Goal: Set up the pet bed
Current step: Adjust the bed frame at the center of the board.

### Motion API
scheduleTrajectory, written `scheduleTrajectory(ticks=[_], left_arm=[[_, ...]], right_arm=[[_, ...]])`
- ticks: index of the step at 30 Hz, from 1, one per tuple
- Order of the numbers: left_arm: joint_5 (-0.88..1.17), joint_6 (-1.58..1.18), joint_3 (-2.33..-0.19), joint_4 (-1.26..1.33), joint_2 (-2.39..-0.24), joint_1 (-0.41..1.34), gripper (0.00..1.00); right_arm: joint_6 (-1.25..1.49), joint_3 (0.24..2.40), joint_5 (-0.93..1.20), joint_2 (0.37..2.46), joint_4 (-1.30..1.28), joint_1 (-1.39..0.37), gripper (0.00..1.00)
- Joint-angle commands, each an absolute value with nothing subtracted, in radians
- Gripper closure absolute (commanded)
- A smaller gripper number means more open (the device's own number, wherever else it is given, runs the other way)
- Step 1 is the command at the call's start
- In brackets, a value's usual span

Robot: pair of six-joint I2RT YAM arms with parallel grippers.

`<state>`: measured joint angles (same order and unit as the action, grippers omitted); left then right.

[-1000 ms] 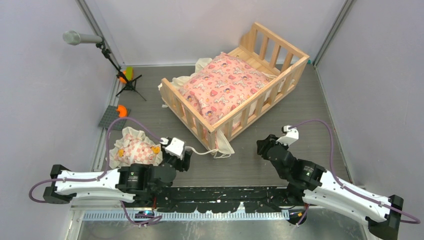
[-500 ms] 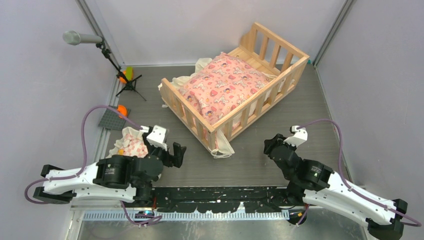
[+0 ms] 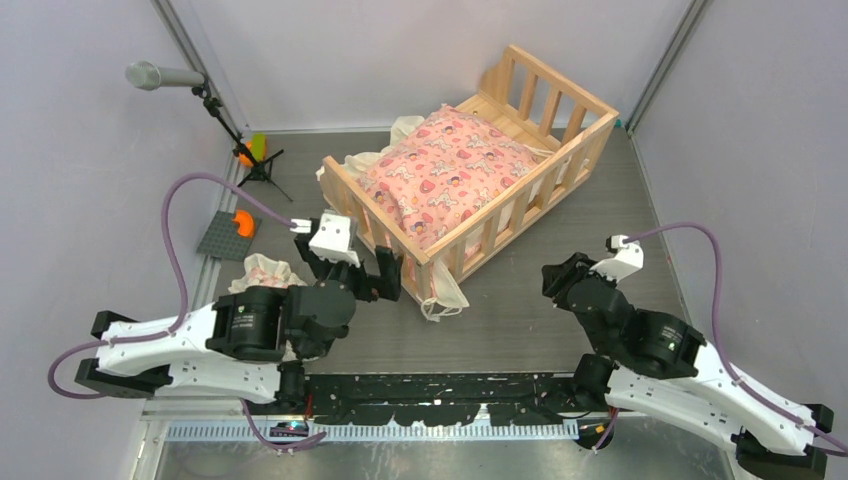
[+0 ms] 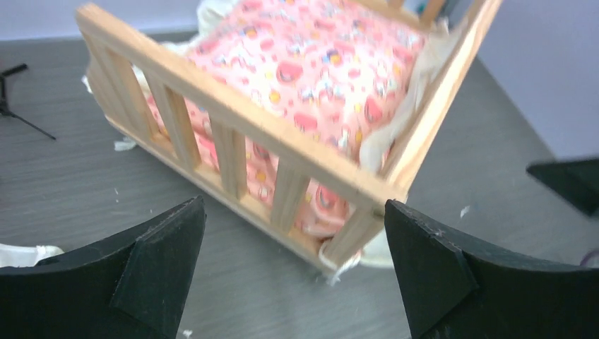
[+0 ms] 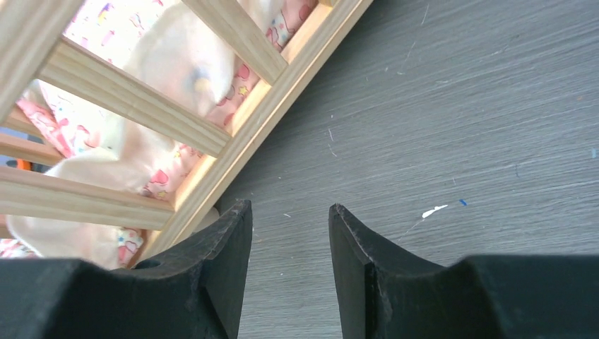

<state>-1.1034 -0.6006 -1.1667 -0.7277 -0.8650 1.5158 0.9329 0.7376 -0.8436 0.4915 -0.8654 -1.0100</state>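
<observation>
At the far left a microphone (image 3: 160, 75) sits on a black tripod stand (image 3: 258, 172), with a grey studded plate (image 3: 222, 240) carrying an orange piece near the table's left edge. Just in front of that plate lies a small cream-frilled pillow (image 3: 262, 270), mostly hidden behind the left arm. The left gripper (image 3: 370, 280) hangs just beside the near-left corner of the pet bed (image 3: 520, 190) with its jaws spread wide and nothing between them. In its wrist view the two black fingers (image 4: 155, 268) stand at opposite sides of the picture, and the bed's slatted rail (image 4: 233, 106) and corner post show between them, apart from both. The pale wooden bed stands diagonally in the middle of the grey wood-grain table (image 3: 620, 200), toward the back wall. A pink printed cushion (image 3: 445, 175) fills it, and cream frill spills out under the near corner. Further right, the right gripper (image 3: 557, 282) is near the bed's long front rail, well above bare table. Its jaws are parted with a clear gap and hold nothing (image 5: 289, 240), and the bed's slats (image 5: 127, 99) lie just to their left.
</observation>
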Motion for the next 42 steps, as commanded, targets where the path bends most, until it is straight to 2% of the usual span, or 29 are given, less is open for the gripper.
scheduleTrajectory(ticks=[1, 8, 9, 11, 13, 17, 20, 25, 32, 38, 40, 42], left_arm=[[-1.331, -0.539, -1.292, -0.579, -0.978, 1.497, 0.0], [-1.357, -0.343, -1.471, -0.473, -1.182, 1.473, 0.0], [-1.337, -0.333, -1.507, -0.516, -1.2, 1.466, 0.0], [-1.243, -0.55, -1.621, -0.742, -1.218, 1.405, 0.0], [-0.97, -0.681, -1.72, -0.899, -1.235, 1.248, 0.0], [-0.822, -0.79, -1.84, -1.125, -1.324, 1.022, 0.0], [-0.833, -0.794, -1.846, -1.128, -1.364, 0.956, 0.0], [-0.698, -0.847, -1.829, -1.115, -1.407, 0.796, 0.0], [-0.701, -0.883, -1.753, -1.126, -1.449, 0.778, 0.0], [-0.666, -0.886, -1.687, -1.092, -1.491, 0.778, 0.17], [-0.669, -0.875, -1.691, -1.101, -1.516, 0.776, 0.16], [-0.657, -0.855, -1.7, -1.101, -1.537, 0.771, 0.22]], right_arm=[[0.915, 0.846, -0.885, 0.527, -0.944, -1.008, 0.51], [0.913, 0.887, -0.9, 0.604, -0.982, -1.008, 0.5], [0.918, 0.881, -0.899, 0.606, -0.978, -1.008, 0.5], [0.926, 0.862, -0.895, 0.603, -0.964, -1.007, 0.5], [0.933, 0.842, -0.889, 0.591, -0.949, -1.008, 0.5], [0.946, 0.823, -0.879, 0.58, -0.937, -1.008, 0.5], [0.94, 0.822, -0.873, 0.583, -0.936, -1.008, 0.49], [0.949, 0.813, -0.864, 0.568, -0.944, -1.008, 0.5], [0.954, 0.797, -0.875, 0.537, -0.958, -1.008, 0.5], [0.936, 0.807, -0.877, 0.555, -0.962, -1.008, 0.5], [0.932, 0.807, -0.881, 0.564, -0.96, -1.008, 0.5], [0.929, 0.806, -0.887, 0.57, -0.961, -1.008, 0.5]])
